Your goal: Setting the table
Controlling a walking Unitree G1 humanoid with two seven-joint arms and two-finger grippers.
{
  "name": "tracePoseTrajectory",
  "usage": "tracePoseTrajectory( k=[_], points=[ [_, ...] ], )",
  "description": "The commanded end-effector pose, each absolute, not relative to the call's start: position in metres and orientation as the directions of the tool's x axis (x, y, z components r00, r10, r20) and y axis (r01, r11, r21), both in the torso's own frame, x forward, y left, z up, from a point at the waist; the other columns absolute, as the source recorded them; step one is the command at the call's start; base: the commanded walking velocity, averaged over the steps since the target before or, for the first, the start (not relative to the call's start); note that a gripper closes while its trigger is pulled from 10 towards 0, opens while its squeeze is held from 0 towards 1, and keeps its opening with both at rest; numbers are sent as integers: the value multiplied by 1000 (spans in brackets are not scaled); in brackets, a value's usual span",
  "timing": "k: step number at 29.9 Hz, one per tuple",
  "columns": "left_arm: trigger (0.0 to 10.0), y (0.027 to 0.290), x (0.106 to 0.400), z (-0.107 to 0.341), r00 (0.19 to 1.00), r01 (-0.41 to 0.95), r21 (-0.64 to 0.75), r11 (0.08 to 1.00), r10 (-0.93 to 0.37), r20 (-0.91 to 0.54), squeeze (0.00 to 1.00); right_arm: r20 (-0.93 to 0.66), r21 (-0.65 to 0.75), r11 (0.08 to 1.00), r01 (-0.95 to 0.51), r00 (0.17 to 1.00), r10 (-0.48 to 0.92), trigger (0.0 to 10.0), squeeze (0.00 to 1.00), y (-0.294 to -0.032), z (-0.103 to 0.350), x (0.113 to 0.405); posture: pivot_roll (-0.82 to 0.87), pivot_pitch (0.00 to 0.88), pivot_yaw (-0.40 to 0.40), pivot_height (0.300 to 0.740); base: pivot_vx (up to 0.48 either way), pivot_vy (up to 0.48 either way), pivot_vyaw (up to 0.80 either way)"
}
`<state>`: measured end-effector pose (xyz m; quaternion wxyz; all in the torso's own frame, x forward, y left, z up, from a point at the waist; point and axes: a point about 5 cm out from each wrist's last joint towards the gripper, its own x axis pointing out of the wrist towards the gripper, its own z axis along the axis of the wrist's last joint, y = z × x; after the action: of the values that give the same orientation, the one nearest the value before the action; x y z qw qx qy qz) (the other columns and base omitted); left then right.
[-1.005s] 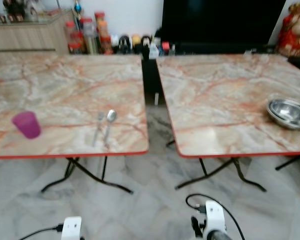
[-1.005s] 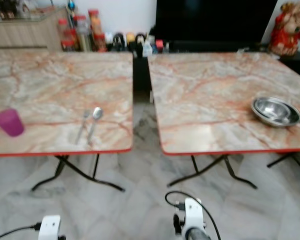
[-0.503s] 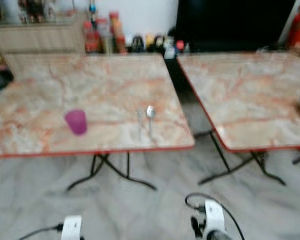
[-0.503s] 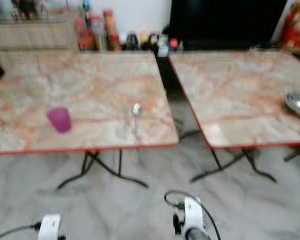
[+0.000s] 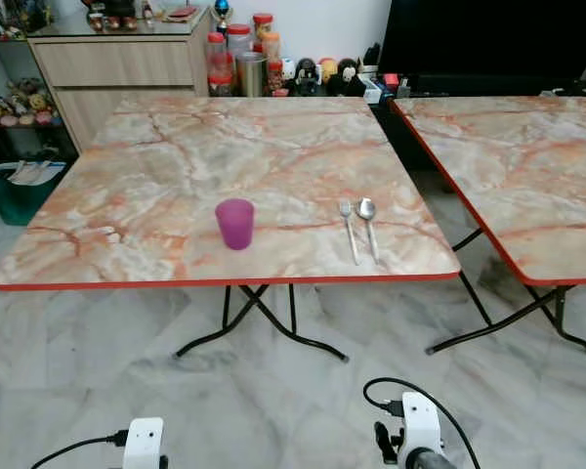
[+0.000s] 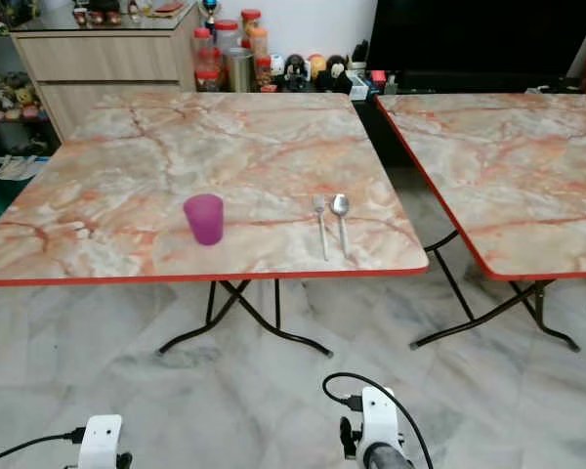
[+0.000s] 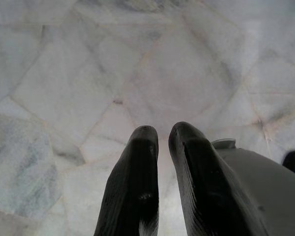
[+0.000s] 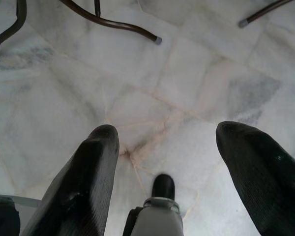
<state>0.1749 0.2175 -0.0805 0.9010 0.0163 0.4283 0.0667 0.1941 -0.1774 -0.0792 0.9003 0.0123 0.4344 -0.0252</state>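
Note:
A purple cup stands near the front edge of the left marble-topped table. A fork and a spoon lie side by side to the cup's right. Both arms hang low over the floor, well short of the table. The left gripper is shut, its two black fingers almost touching, nothing between them. The right gripper is open with its fingers wide apart above the marble floor.
A second marble table stands to the right across a narrow gap. Folding metal legs splay under the tables. Jars and bottles line the back wall beside a wooden cabinet. A green bin sits at far left.
The camera has swung left: the left table with cup, fork and spoon now sits in the middle, and the metal bowl on the right table has left the picture. The things themselves stayed put.

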Motion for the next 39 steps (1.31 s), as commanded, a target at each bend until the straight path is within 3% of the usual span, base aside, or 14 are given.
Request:
tracePoseTrajectory(
  k=[1,39],
  points=[
    [10000,214,177,-80,631,-110,77,991,130,-765,0,-773,-7,997,71,632,-51,10000,0,-183,-77,198,45,0,-17,714,0,0,0],
    [10000,212,177,-81,615,-84,91,992,124,-778,0,-763,-15,998,63,645,-52,10000,0,-180,-76,198,37,0,-3,714,0,6,0]
  ],
)
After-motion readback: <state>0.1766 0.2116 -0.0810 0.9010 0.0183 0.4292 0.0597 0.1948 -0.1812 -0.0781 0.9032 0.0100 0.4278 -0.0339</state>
